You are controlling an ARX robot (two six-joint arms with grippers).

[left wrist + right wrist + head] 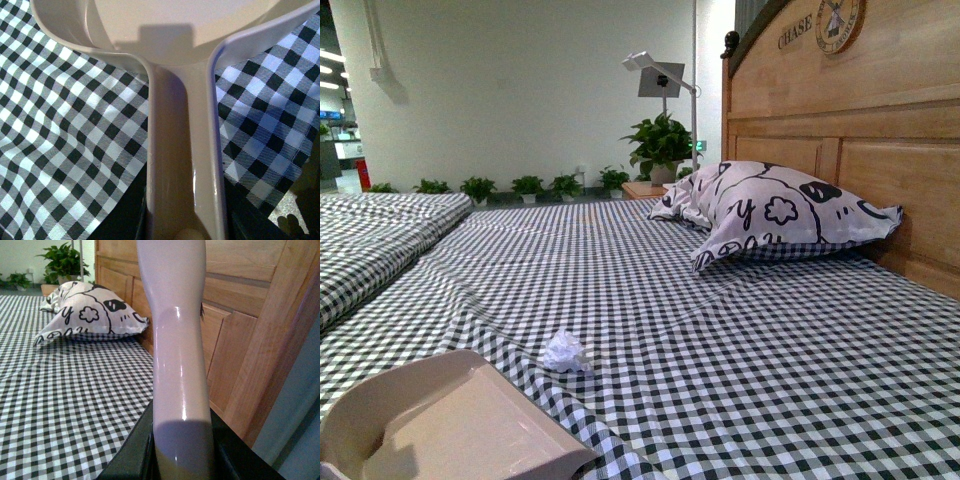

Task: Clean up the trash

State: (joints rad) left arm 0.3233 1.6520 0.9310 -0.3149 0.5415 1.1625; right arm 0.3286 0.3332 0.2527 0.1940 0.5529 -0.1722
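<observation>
The left hand (185, 227) grips the dustpan (440, 420), the right hand (182, 455) a pale handle (175, 340); the paper ball (564, 352) lies nearby.

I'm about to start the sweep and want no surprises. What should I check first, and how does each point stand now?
1. Hold of left gripper on dustpan: ok.
2. Hold of right gripper on pale handle: ok.
3. Sight of crumpled paper, lying apart from dustpan: ok.
4. Flatness of sheet near it: not ok, creased.
5. Clearance from pillow: ok.
6. Working end of pale handle: cannot tell, unseen.
</observation>
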